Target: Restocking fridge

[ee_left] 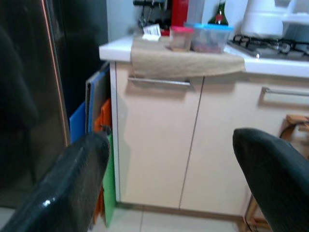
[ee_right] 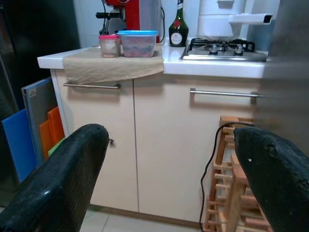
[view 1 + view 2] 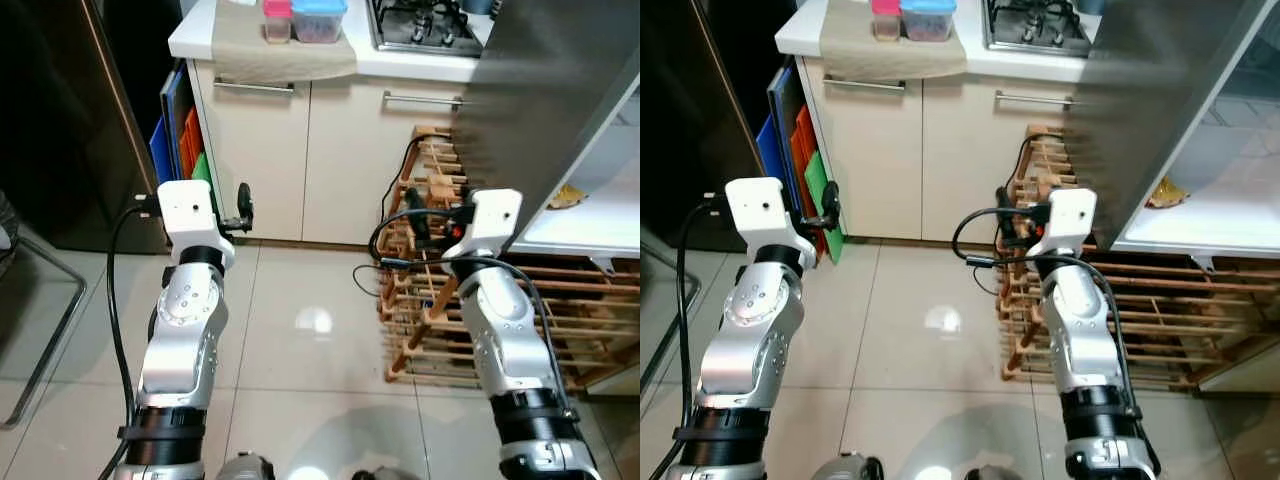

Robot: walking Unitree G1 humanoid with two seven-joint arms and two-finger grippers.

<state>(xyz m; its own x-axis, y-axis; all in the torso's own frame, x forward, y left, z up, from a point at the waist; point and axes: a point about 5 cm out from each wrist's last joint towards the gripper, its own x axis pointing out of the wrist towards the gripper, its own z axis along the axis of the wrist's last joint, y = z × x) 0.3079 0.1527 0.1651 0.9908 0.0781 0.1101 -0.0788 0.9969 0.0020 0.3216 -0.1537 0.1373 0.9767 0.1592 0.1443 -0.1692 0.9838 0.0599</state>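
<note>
Facing the beige cabinets; both arms raised over the tile floor. Left gripper: fingers spread wide, empty, pointed at the cabinet doors. Right gripper: fingers likewise wide apart, empty, near the wooden rack. Two food containers on a cloth on the counter: pink-lidded tub touching blue-lidded box, beside the gas hob. Fridge door open at right; a yellowish item lies on its shelf.
</note>
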